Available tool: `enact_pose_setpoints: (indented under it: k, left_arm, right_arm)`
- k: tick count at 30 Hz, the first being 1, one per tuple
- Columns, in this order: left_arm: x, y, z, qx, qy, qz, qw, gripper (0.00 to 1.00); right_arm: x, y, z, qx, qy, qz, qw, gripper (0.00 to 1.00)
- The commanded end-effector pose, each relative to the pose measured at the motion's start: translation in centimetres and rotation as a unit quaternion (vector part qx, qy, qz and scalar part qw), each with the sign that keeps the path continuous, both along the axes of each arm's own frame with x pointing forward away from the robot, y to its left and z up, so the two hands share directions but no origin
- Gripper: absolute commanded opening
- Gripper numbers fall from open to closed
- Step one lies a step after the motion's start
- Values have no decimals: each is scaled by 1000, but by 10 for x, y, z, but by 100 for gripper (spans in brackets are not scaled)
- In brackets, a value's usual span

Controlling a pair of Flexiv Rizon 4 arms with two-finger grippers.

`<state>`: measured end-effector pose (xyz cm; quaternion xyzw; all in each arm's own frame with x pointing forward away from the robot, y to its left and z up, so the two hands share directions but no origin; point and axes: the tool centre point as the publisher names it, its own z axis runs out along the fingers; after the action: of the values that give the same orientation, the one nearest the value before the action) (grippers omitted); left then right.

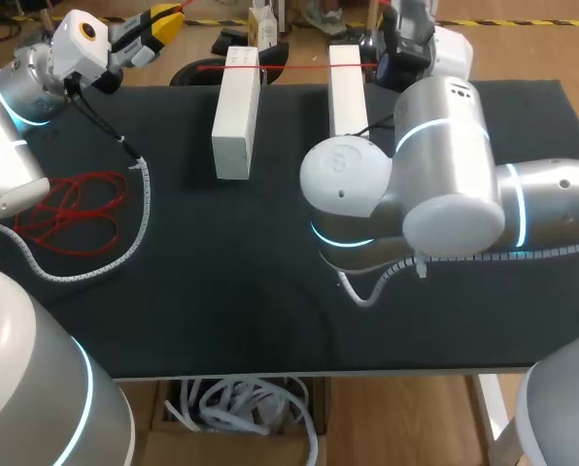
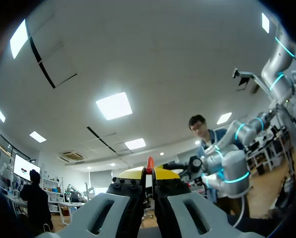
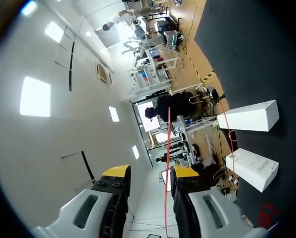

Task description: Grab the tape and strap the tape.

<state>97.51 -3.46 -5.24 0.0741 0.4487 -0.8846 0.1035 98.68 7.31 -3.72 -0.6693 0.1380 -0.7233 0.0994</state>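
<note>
A thin red tape (image 1: 299, 66) runs taut over the tops of two upright white blocks (image 1: 236, 112) (image 1: 346, 92) at the back of the black table. Its loose remainder lies coiled (image 1: 71, 209) at the left. My left gripper (image 1: 163, 21) is beyond the table's back left corner, shut on the tape's end; a red tip (image 2: 149, 162) pokes out between its closed yellow fingers (image 2: 138, 172). My right gripper (image 3: 150, 173) is behind the right block, fingers apart, with the tape (image 3: 168, 148) running through the gap close to one finger. Both blocks (image 3: 247, 116) (image 3: 252, 168) show ahead of it.
A white spiral cable sleeve (image 1: 139, 223) curves across the table's left part beside the coil. My right arm's bulky elbow (image 1: 445, 165) hangs over the table's right half. The table's front edge (image 1: 299, 374) runs below it.
</note>
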Motion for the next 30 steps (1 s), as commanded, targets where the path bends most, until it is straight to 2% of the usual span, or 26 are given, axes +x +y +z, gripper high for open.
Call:
enact_pose_setpoints:
  k: [1,6,13,30]
  left_arm:
    - [1,0,-1,-1,-2,-1,1000,0]
    - [1,0,-1,-1,-2,-1,1000,0]
    - [1,0,-1,-1,-2,-1,1000,0]
    - [1,0,-1,-1,-2,-1,1000,0]
  right_arm:
    - [-3,3,2,0,4,-3,1000,35]
    - [-4,3,1,1,5,-4,1000,34]
    - [-2,3,-1,-1,7,-7,1000,26]
    - [1,7,-2,-3,11,-9,1000,20]
